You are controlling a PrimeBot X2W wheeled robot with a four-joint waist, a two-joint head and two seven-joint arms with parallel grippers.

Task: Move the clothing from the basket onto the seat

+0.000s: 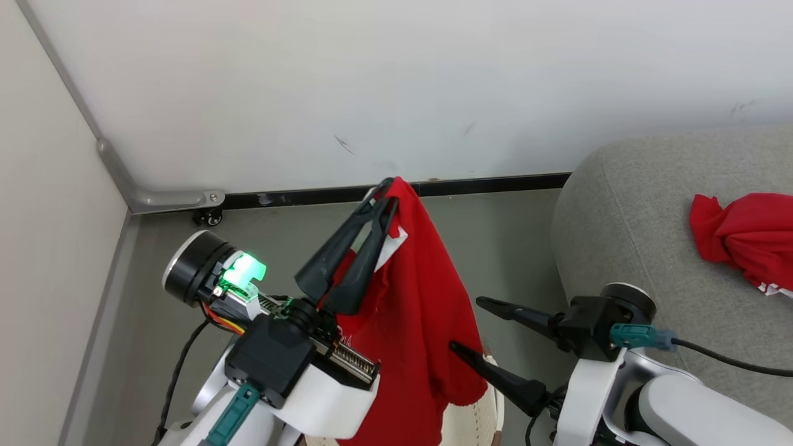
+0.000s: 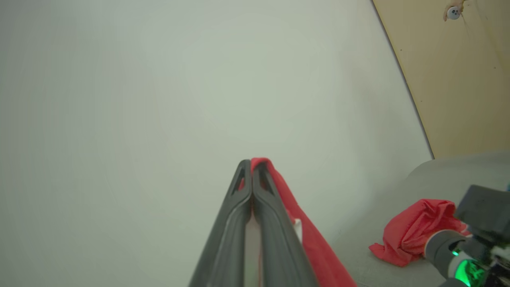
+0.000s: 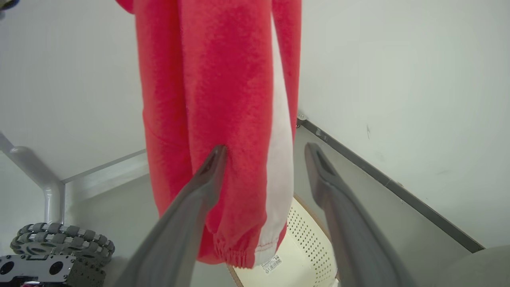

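Jaws of the left gripper (image 1: 389,186) clenched on the top of a bright red fabric garment with a white stripe (image 1: 415,310), hanging long-axis vertical over the cream perforated plastic basket (image 1: 480,421); the grey woven upholstered seat (image 1: 626,204) lies to its right. Jaws of the right gripper (image 1: 464,324), nearer the seat, released beside the lower fabric; a second crumpled red garment (image 1: 746,238) lies on the seat, to the right of its rounded left corner; grey floor (image 1: 495,235), white wall (image 1: 372,74).

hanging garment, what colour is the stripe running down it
White. The stripe runs down the red garment, best seen in the right wrist view.
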